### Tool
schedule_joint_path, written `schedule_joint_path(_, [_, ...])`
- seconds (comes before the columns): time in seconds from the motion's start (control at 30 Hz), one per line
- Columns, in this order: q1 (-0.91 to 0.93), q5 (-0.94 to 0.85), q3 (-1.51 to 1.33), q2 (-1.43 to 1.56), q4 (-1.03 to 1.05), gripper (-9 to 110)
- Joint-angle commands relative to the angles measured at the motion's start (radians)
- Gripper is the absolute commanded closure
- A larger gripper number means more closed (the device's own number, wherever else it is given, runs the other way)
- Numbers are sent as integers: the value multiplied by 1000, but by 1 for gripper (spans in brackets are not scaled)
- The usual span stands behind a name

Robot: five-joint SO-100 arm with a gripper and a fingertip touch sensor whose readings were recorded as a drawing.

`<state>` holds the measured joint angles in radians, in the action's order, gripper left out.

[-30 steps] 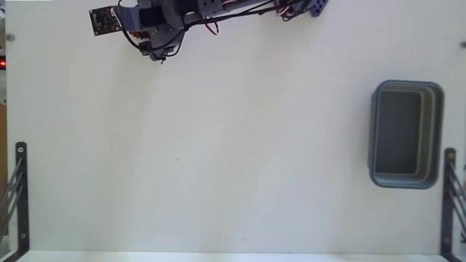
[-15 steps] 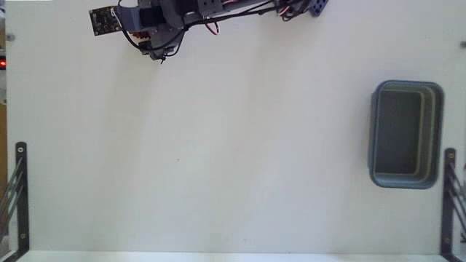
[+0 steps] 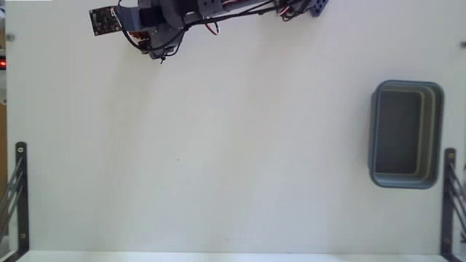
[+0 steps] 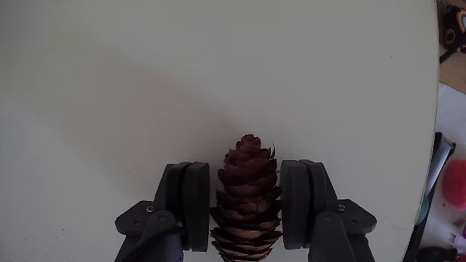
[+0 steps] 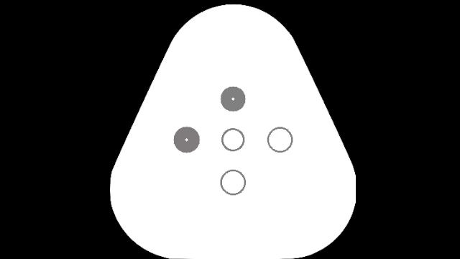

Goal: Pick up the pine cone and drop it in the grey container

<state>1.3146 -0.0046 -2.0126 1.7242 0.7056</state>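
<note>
Wrist view: the pine cone (image 4: 247,196) sits between the two dark pads of the claw (image 4: 246,207), not yet tight to its flanks. Judged still closing on the cone. The cone's long axis runs straight out along the fingers, its tip pointing away from the wrist and reaching past the pad ends. Pale table (image 4: 182,73) fills the rest of the view; whether the cone is lifted clear of it cannot be told.

Fixed view: the arm (image 3: 189,14) lies along the far edge of the table, toward the left; the cone itself cannot be made out there. The grey container (image 3: 406,134) stands at the right edge, about mid-depth, well apart from the arm, long side running near to far, inside empty.

Judgement: the grasp is still closing; the lift and carry remain. The move turns on a long sweep to the right and somewhat nearer. Bare table (image 3: 240,160) lies between, nothing in the path. Black metal brackets (image 3: 16,196) at the near corners stand well off the route.
</note>
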Motion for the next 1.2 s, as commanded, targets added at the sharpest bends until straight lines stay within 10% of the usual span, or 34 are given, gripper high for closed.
schedule_joint_path(0.0, [22, 5, -7, 31, -20, 45])
schedule_joint_path(1.17, [22, 5, -7, 31, -20, 54])
